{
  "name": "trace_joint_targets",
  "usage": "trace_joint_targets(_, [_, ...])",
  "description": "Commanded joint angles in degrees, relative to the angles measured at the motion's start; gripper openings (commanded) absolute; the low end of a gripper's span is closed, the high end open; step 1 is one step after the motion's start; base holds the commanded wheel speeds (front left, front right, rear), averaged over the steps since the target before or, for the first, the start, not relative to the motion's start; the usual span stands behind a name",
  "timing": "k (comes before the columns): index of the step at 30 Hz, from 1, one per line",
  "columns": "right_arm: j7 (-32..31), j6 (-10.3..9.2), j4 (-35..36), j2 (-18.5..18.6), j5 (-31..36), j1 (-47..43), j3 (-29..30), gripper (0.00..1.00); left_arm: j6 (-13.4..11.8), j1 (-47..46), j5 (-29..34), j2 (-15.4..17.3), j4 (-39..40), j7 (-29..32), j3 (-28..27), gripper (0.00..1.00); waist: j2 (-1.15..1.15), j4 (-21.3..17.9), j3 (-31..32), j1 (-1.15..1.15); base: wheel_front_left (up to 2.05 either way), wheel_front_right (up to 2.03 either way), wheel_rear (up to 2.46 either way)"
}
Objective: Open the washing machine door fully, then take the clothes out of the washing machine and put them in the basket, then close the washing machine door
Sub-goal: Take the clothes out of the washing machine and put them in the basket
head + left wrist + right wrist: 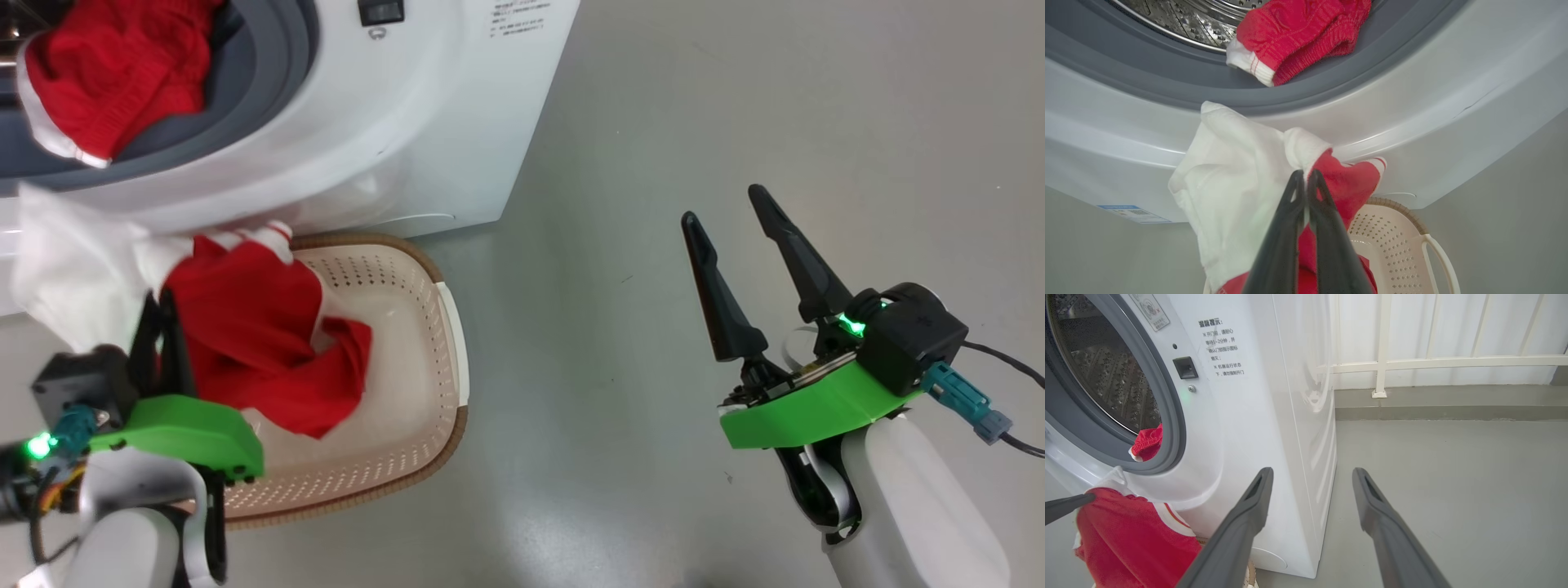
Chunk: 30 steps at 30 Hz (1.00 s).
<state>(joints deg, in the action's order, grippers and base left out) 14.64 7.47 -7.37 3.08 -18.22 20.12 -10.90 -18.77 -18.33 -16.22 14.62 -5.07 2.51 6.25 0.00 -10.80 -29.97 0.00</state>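
The red garment point(261, 327), a bright knit piece with a broad white panel, hangs at about 8 o'clock in the head view. Its lower folds slump into the basket point(367, 237) and its white part lies against the front of the washing machine point(392, 122). The left gripper point(1304, 176) is pinched tight on it where white meets red. Its fingertips are buried in cloth in the head view, while its own wrist view shows both dark fingers pressed together on the fold. A red-striped white cuff shows at 2 o'clock from that pinch. The cloth and the arm hide the basket's near-left corner, so the garment perhaps rests on the basket floor there.

A second red garment point(114, 73) with a white ribbed cuff lies at 11 o'clock, spilling over the grey rubber ring point(261, 73), its top cut off by the frame. Behind it in the left wrist view is the perforated steel drum point(1188, 20). A blue label point(1133, 213) at 8 o'clock there is too blurred to read.

The basket, cream and perforated with a brown rim, stands just beside the machine's foot on the grey floor point(735, 98). At 4 o'clock, well apart from it, the right gripper point(722, 204) has its fingers spread wide, with nothing between them.
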Motion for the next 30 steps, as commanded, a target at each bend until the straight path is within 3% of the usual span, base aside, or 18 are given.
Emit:
trace_joint_targets(1, [0.36,0.02,1.18,-0.20,-0.61,-1.28,-1.35,1.00,0.94,0.37,-1.76,0.15,-0.91,-0.69,-1.74,0.00,0.00,-0.19,-0.08,0.00,0.00,0.00,0.00])
trace_joint_targets(15, [0.36,0.02,0.37,-0.20,-1.11,-0.94,-2.28,1.00,5.85,-4.90,-8.12,-2.63,-22.60,-5.15,-3.00,0.00,0.00,-2.31,-0.96,0.00,0.00,0.00,0.00])
trace_joint_targets(23, [0.36,0.02,-0.45,-0.20,-0.35,-0.47,-2.19,1.00,11.33,-10.43,-12.35,-4.23,-35.59,-5.83,-3.38,0.00,0.00,-2.79,-1.59,0.00,0.00,0.00,0.00])
trace_joint_targets(24, [0.36,0.02,-0.55,-0.20,-0.10,-0.40,-2.29,1.00,11.72,-11.15,-13.04,-4.54,-37.09,-5.92,-3.73,0.05,0.00,-2.84,-1.65,0.00,0.00,0.00,0.00])
trace_joint_targets(26, [0.36,0.02,-0.71,-0.20,0.05,-0.33,-2.36,1.00,12.32,-12.49,-13.28,-4.59,-39.90,-6.20,-3.62,0.30,0.00,-2.95,-1.77,0.00,0.00,0.00,0.00])
trace_joint_targets(28, [0.36,0.02,-0.87,-0.20,0.18,-0.25,-2.31,1.00,13.08,-13.78,-13.68,-4.83,-42.32,-6.58,-3.57,0.45,0.00,-3.00,-1.89,0.00,0.00,0.00,0.00])
trace_joint_targets(30, [0.36,0.02,-1.05,-0.20,0.15,-0.21,-2.22,1.00,13.58,-14.89,-13.78,-4.91,-44.36,-7.24,-3.44,0.97,0.00,-3.02,-1.97,0.00,0.00,0.00,0.00])
